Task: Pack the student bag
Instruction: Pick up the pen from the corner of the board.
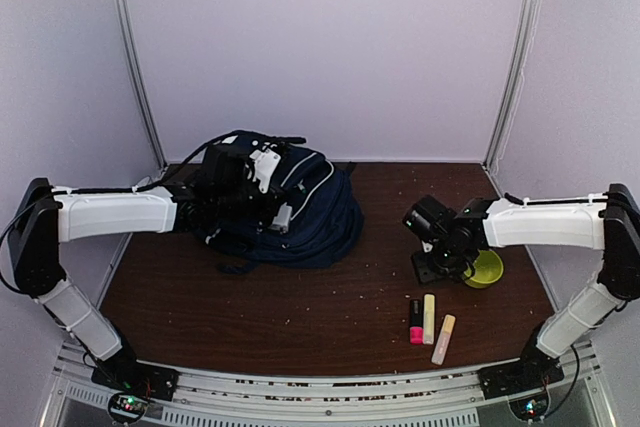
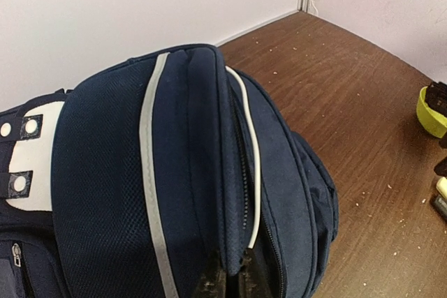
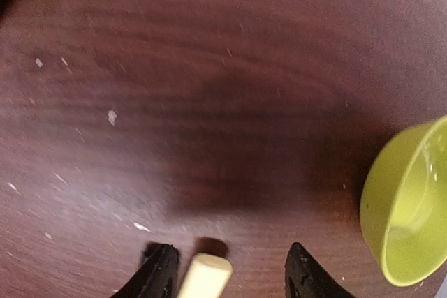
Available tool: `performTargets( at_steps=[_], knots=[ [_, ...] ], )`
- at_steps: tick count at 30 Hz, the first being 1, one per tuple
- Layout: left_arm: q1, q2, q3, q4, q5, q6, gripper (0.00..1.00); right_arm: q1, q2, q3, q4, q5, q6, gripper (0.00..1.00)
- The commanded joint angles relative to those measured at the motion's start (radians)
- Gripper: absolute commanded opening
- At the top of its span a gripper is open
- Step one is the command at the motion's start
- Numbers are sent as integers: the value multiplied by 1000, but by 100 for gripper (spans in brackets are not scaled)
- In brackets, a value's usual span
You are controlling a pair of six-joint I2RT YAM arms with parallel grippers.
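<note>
The student bag (image 1: 300, 209) is a navy backpack with white trim, lying at the left middle of the table. In the left wrist view (image 2: 188, 172) it fills most of the frame. My left gripper (image 1: 279, 215) rests on top of the bag; its jaws (image 2: 228, 282) are shut on the edge of a navy flap beside a zipper. My right gripper (image 1: 433, 265) is open, low over the table just behind three markers. In the right wrist view (image 3: 230, 273) the end of a pale yellow marker (image 3: 206, 277) lies between its fingers, close to the left one and not gripped.
A pink-and-black marker (image 1: 415, 320), a yellow marker (image 1: 428, 318) and a cream marker (image 1: 443, 339) lie side by side at the front right. A lime-green bowl (image 1: 486, 269) stands right of the right gripper and also shows in the right wrist view (image 3: 408, 207). White walls enclose the table.
</note>
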Motion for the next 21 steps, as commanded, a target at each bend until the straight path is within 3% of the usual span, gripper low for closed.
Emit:
performTargets(
  at_steps=[1,5,8,14,21],
  knots=[
    [14,12,34,75,1,-5,0,19,-110,-118,-21,-20,159,58],
    [14,17,36,74,5,-2,0,76,-137,-186,-40,-64,221,67],
    [14,21,43,68,6,1,0,110,-144,-208,-81,-72,249,67],
    [14,26,54,60,9,6,0,126,-228,-261,-115,-80,300,57],
    [14,36,66,49,13,7,0,164,-269,-370,-30,-208,389,64]
  ],
)
